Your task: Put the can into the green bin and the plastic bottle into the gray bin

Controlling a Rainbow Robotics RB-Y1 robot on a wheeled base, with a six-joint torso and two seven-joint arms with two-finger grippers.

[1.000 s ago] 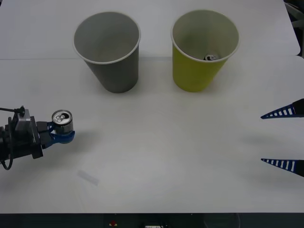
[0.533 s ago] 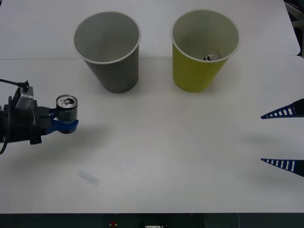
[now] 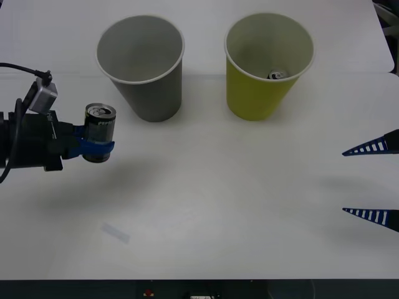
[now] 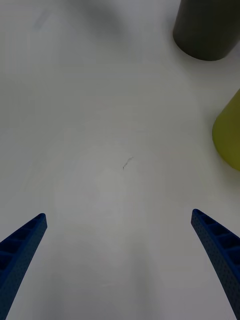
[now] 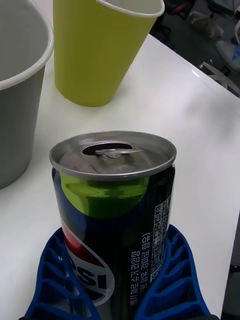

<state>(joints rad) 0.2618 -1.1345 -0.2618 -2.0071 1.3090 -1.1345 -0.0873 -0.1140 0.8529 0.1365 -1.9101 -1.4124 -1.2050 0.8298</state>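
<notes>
Left gripper: at the table's left side, its blue ribbed fingers pinching the can low on its body. The arm behind it is a dark block with a cable, cut off by the picture's left edge.

Can: held upright above the table, to the left of the gray bin and apart from it. Its top is open, with the pull tab lying flat. In the left wrist view the can is black with a white, red and blue Pepsi logo and small print too fine to read; its lower part is hidden by the fingers.

Gray bin: stands upright at the back left. Its inside looks bare, though the floor is shadowed. In the left wrist view just a slice of its wall and rim shows.

Green bin: stands upright at the back right, beside the gray bin and apart from it. Something small and silvery lies at the bottom, probably a second can; most of it is hidden by the wall.

Right gripper: at the table's right edge, its fingers spread wide with nothing between them, just the two blue tips in sight.

Table: white; a faint pale smudge lies near the front left, too dim to identify.
</notes>
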